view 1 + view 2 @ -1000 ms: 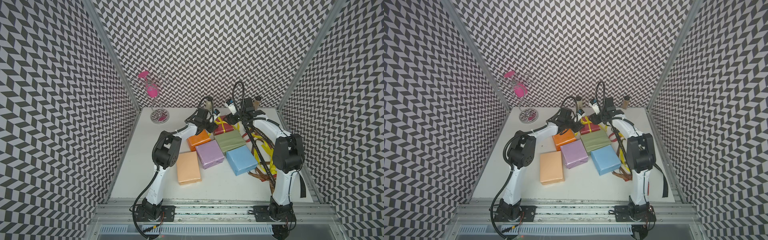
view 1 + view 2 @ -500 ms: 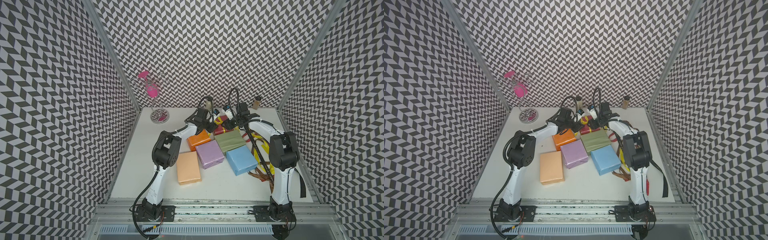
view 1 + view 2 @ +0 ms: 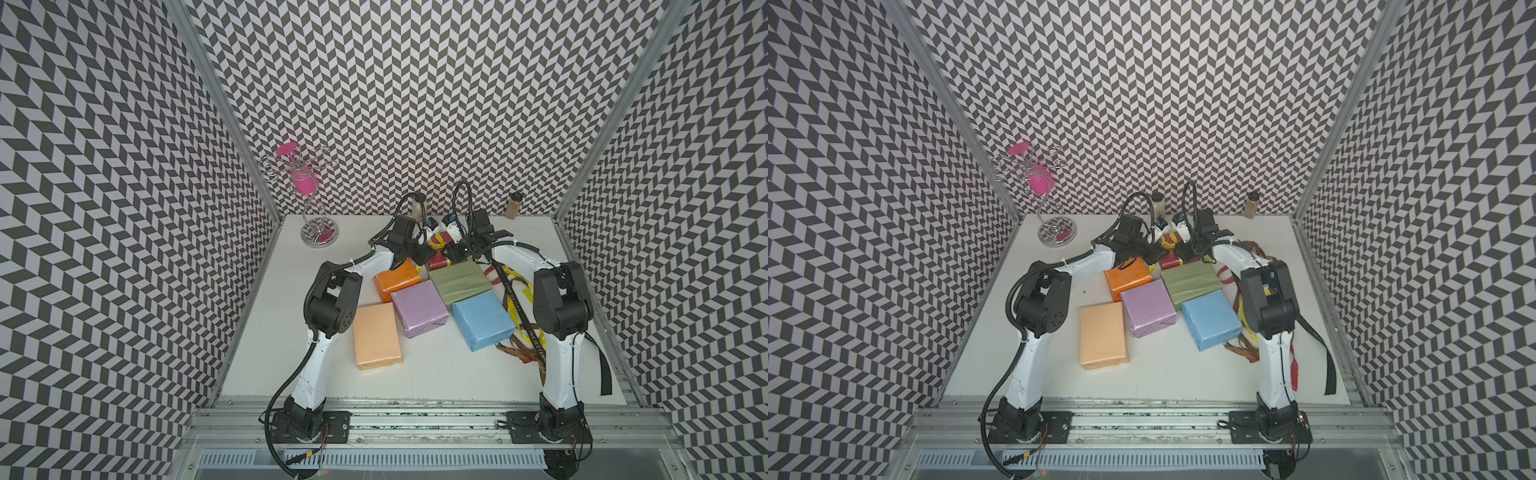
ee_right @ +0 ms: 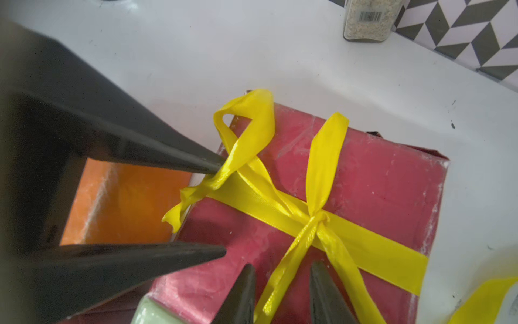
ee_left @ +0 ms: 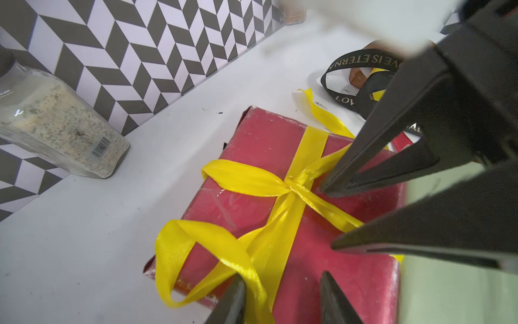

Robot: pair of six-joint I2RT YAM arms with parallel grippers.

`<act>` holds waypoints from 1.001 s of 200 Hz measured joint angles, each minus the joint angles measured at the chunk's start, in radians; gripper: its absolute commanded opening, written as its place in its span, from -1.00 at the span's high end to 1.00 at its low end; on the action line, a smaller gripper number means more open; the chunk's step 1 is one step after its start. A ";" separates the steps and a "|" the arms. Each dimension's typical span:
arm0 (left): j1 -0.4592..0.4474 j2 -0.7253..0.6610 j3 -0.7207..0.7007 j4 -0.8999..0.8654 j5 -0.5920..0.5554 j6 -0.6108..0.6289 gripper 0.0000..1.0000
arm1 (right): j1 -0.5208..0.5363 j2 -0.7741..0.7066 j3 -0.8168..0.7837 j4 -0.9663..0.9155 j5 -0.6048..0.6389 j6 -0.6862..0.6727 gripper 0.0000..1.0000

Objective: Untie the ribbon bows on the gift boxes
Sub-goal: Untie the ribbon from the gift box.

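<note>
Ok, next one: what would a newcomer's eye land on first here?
The dark red box at the back of the table, its yellow bow still tied, with the left arm's fingers and the right arm's fingers set around it. Then five bare boxes clustered mid-table and loose ribbons heaped beside the right arm.

Six gift boxes: peach box (image 3: pixel 377 336), lilac box (image 3: pixel 419 307), light blue box (image 3: pixel 482 319), sage green box (image 3: pixel 459 280), orange box (image 3: pixel 397 279), dark red box (image 5: pixel 260 134). Two spice jars (image 3: pixel 415 209) (image 3: pixel 514 206). One wire stand (image 3: pixel 319 237). Two claws: left claw (image 5: pixel 281 276), right claw (image 4: pixel 282 265). One tied yellow bow (image 5: pixel 291 182). Loose ribbons (image 3: pixel 510 293) tangled, uncounted.
</note>
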 measured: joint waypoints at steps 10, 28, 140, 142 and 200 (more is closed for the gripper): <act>0.000 0.000 0.000 0.001 0.000 -0.002 0.13 | 0.000 0.001 0.000 0.003 0.004 0.003 0.61; 0.002 0.000 0.000 0.002 0.000 -0.006 0.12 | 0.000 0.001 0.000 0.005 0.005 0.001 0.74; 0.013 0.000 -0.003 0.007 0.005 -0.022 0.11 | -0.019 -0.061 -0.010 -0.094 -0.187 -0.089 1.00; 0.013 0.000 -0.003 0.007 0.005 -0.022 0.11 | -0.019 -0.064 -0.011 -0.095 -0.190 -0.092 1.00; 0.013 0.000 -0.003 0.007 -0.005 -0.022 0.11 | -0.018 -0.259 -0.114 -0.190 -0.317 -0.274 1.00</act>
